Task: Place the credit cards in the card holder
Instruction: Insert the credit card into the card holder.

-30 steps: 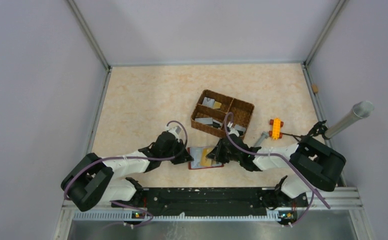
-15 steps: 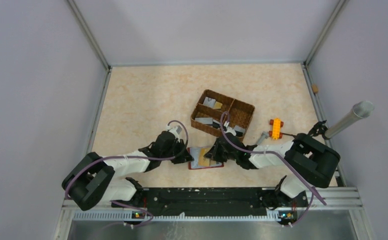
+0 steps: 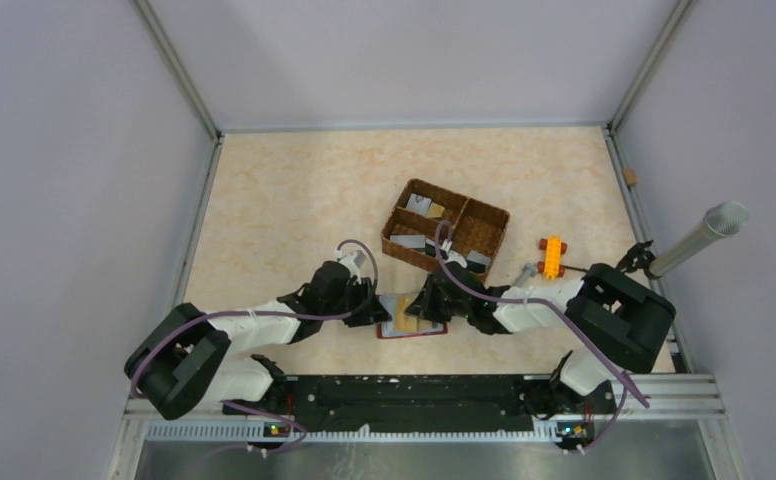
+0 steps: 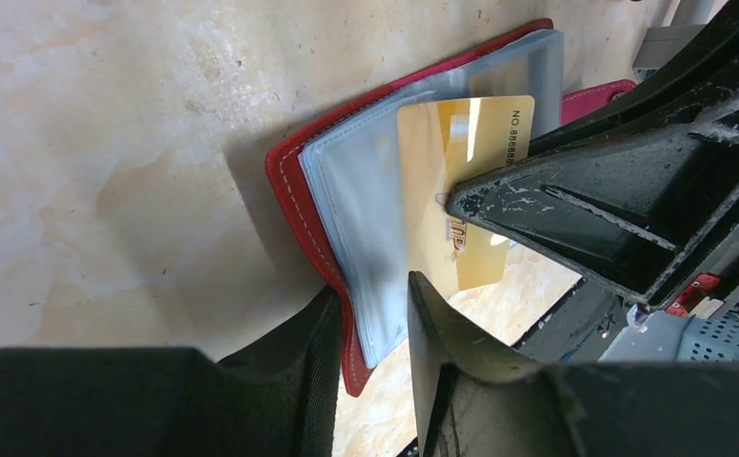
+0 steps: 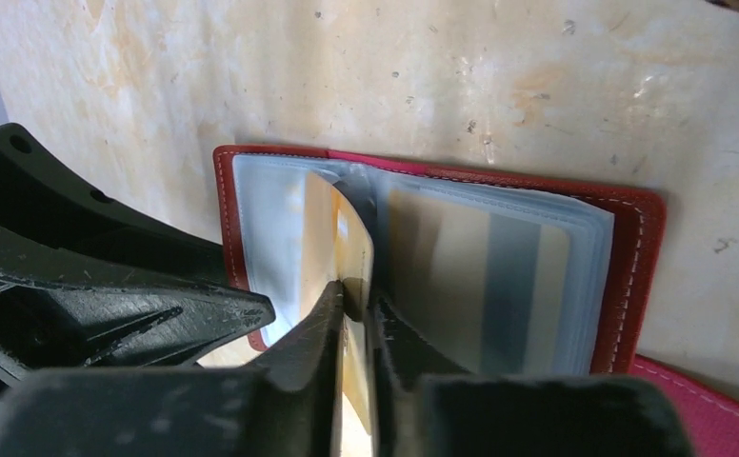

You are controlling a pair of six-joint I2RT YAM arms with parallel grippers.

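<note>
one red wallet [image 5: 634, 276] lies open by the table's [image 3: 284, 200] near edge, left gripper [image 4: 373, 290] parted around its rim; right gripper [image 5: 354, 290] pinches one gold card [image 4: 442, 162] over its pockets; only the top view shows the basket [image 3: 491, 214] and its loose cards [image 3: 409, 241]

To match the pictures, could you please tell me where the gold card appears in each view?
Top external: gold card low centre.
Left wrist: gold card upper centre-right, over clear pockets.
Right wrist: gold card centre, bent, nearly edge-on.
Shared landmark: the red card holder.

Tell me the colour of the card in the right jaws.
Gold-tan card, clearest in left wrist view.
</note>
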